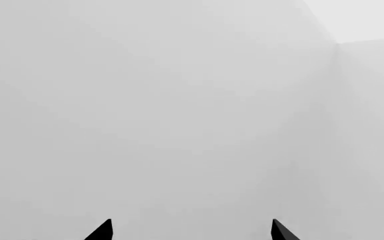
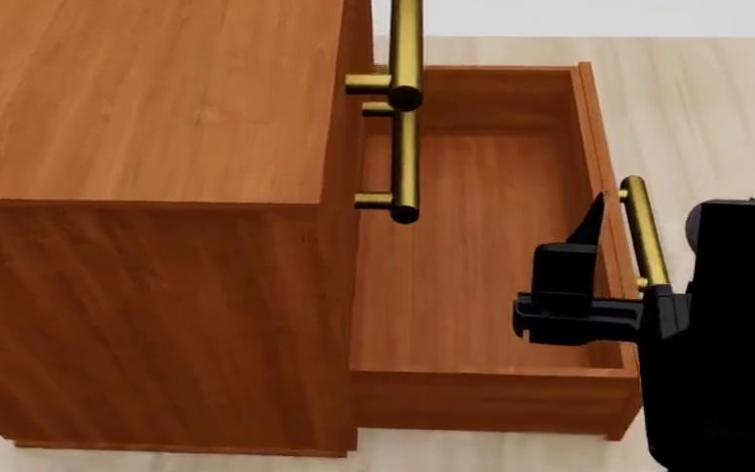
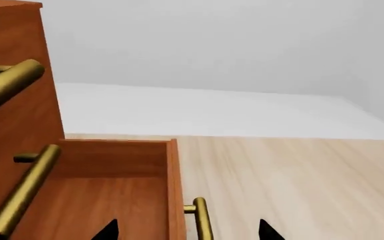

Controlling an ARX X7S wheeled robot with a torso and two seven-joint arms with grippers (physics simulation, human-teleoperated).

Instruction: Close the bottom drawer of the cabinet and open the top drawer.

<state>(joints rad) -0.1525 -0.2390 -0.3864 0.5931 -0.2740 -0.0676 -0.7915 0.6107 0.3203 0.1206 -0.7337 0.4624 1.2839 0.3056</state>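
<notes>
The cabinet [image 2: 142, 108] fills the left of the head view. Its bottom drawer [image 2: 470, 256] stands pulled out and is empty, with its brass handle [image 2: 644, 236] on the front panel. The top drawer's handle [image 2: 404, 49] sits above the middle drawer's handle [image 2: 404, 167]; both drawers look shut. My right gripper [image 2: 609, 246] is open and straddles the bottom drawer's front panel and handle [image 3: 202, 220], one finger inside the drawer and one outside. The top drawer's handle [image 3: 8, 82] also shows in the right wrist view. My left gripper [image 1: 192, 232] is open, empty, and faces a bare grey wall.
Pale wooden floor [image 2: 706, 118] lies to the right of the open drawer. A grey wall [image 3: 232, 45] stands behind the cabinet. My right arm [image 2: 731, 344] fills the lower right of the head view.
</notes>
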